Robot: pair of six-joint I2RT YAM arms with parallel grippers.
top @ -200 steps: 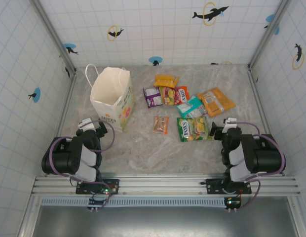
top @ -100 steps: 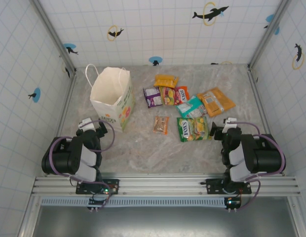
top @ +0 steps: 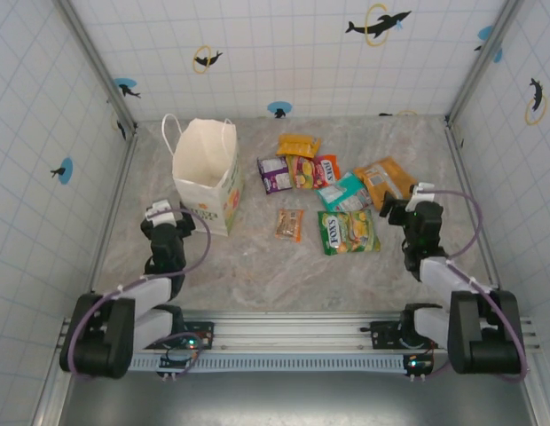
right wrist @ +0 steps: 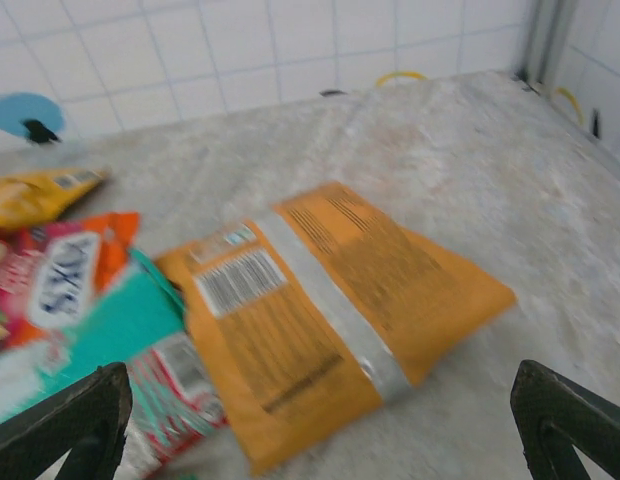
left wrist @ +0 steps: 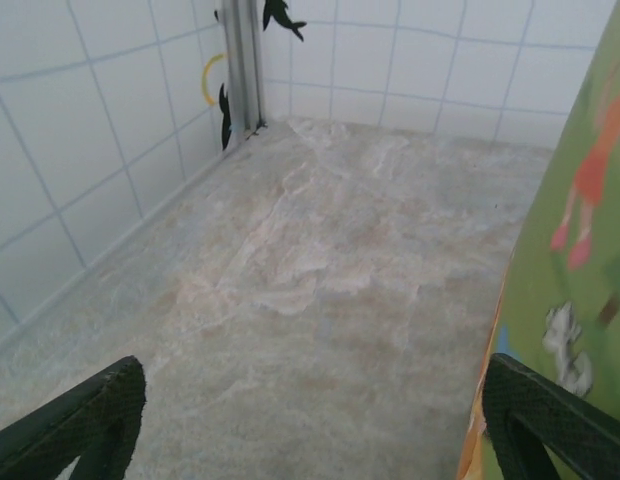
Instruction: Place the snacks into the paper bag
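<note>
I am holding my left gripper [left wrist: 310,405] spread wide and empty, the paper bag [left wrist: 575,290] standing just beside its right finger; the overhead view is showing the bag's open mouth. My right gripper [right wrist: 320,395], likewise gaping, is facing the orange packet [right wrist: 340,300] just ahead, with the other snacks [right wrist: 60,270] lying to its left.

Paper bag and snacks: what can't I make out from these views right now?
- Floor of the paper bag: top external, hidden by its own walls; contents unknown.
- paper bag, left wrist: cut off by the right edge.
- Print on the orange packet: right wrist, blurred.
- teal packet: right wrist, partly under the orange packet, cut by the left edge.
</note>
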